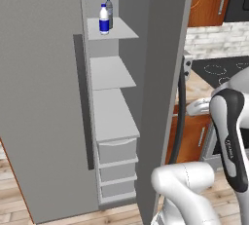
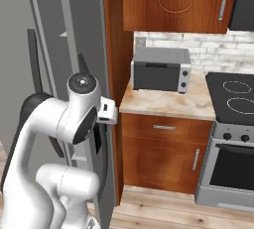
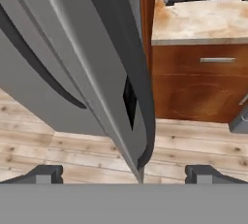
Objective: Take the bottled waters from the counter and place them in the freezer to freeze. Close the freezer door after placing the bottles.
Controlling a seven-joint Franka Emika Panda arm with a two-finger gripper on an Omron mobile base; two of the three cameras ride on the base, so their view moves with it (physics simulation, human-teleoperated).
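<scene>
Rising from the lower right of the left base view, the white arm (image 1: 228,136) bent up beside the grey unit, and in the hand view the two dark fingers (image 3: 46,173) stood spread wide at the bottom corners of the frame, one at lower left and one at lower right, with nothing between them but the plank floor (image 3: 193,145) and the lower end of a dark curved handle (image 3: 140,121) running down the middle of the frame. Just beyond the fingers the freezer door (image 1: 41,97) stood swung open, standing right of centre in the left base view, its long dark bar handle (image 1: 83,102) upright along its right side. Behind it the freezer (image 1: 165,48) showed pale shelves in the centre of the frame with drawers stacked below them. On the top shelf (image 1: 121,29), in the upper middle of the frame, stood the two bottled waters: the white bottle (image 1: 103,19) with blue label in front, upright, and the grey bottle (image 1: 109,10) just behind it, so close that I could not tell whether they touched. Farther off, in the right base view, the counter (image 2: 168,101) carried a grey toaster oven (image 2: 161,69) in the upper middle, with the black stovetop (image 2: 233,96) at the right edge.
</scene>
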